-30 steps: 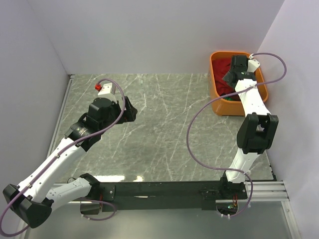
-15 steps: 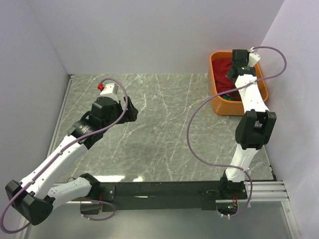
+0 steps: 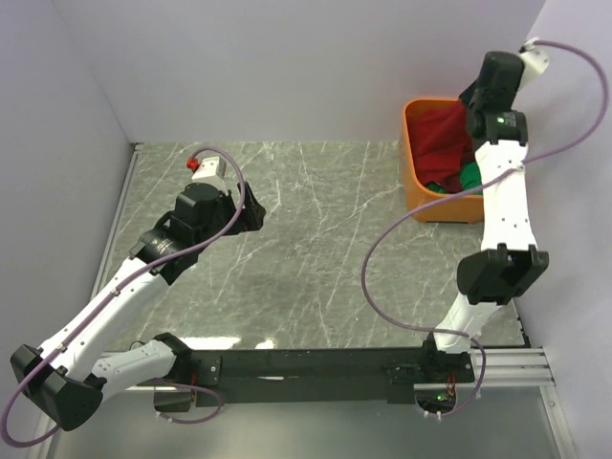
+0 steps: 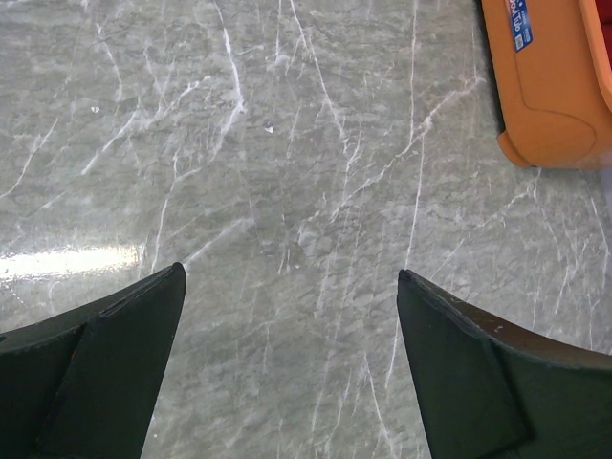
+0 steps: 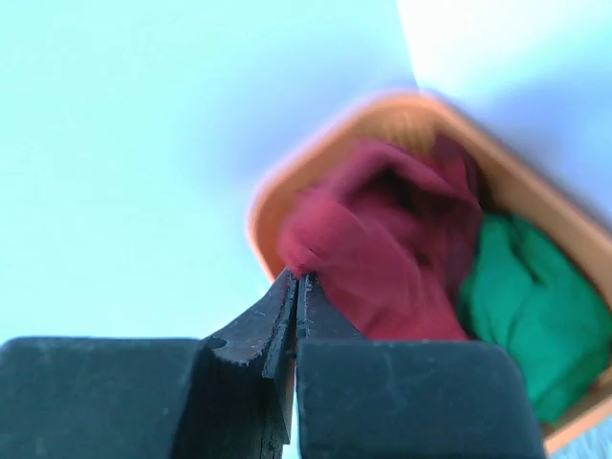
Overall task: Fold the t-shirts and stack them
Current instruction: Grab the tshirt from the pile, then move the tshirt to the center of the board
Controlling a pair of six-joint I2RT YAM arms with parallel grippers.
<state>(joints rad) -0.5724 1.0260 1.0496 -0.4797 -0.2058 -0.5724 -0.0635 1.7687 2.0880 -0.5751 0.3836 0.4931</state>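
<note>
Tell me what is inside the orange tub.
A red shirt, pinched at its edge by the right claw, lies in the tub, with a green shirt beside it. The tub's bottom and anything beneath the shirts are covered.

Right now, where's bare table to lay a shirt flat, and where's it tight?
Free: the marble table from the left pincer across to the orange tub, down to the base rail. Crowded: the far right corner, where the tub holds the green t-shirt and the right pincer pinches the red t-shirt.
</note>
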